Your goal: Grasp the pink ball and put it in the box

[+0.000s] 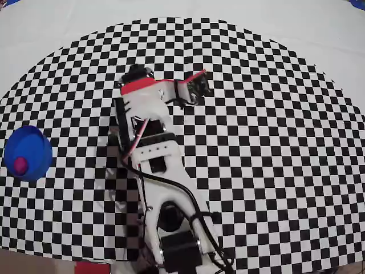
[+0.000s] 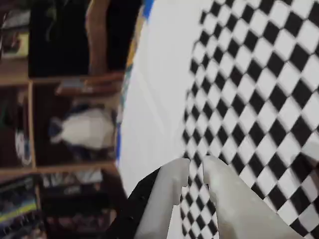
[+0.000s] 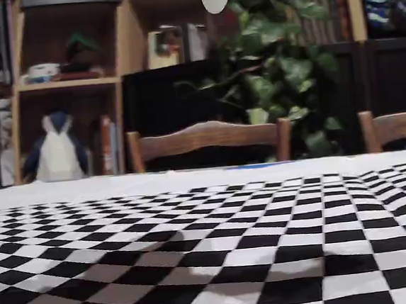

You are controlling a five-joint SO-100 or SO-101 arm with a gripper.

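Observation:
In the overhead view the pink ball point(image 1: 21, 164) lies inside the box point(image 1: 35, 149), a round blue cup at the left edge of the checkered cloth. The arm lies folded over the middle of the cloth, far right of the box. Its gripper point(image 1: 198, 85) points toward the top, slightly left. In the wrist view the two white fingers point(image 2: 172, 186) stand almost together, with only a thin slit between them. Nothing is held in the gripper point(image 2: 197, 167), and checkered cloth shows through the slit. Neither ball nor box appears in the wrist view or the fixed view.
The black-and-white checkered cloth point(image 1: 274, 148) covers a white table point(image 1: 51, 34). Wooden chairs point(image 3: 209, 141), a leafy plant point(image 3: 281, 67) and shelves with a plush penguin point(image 3: 57, 154) stand beyond the far edge. The arm's base and cables point(image 1: 182, 240) sit at the near edge.

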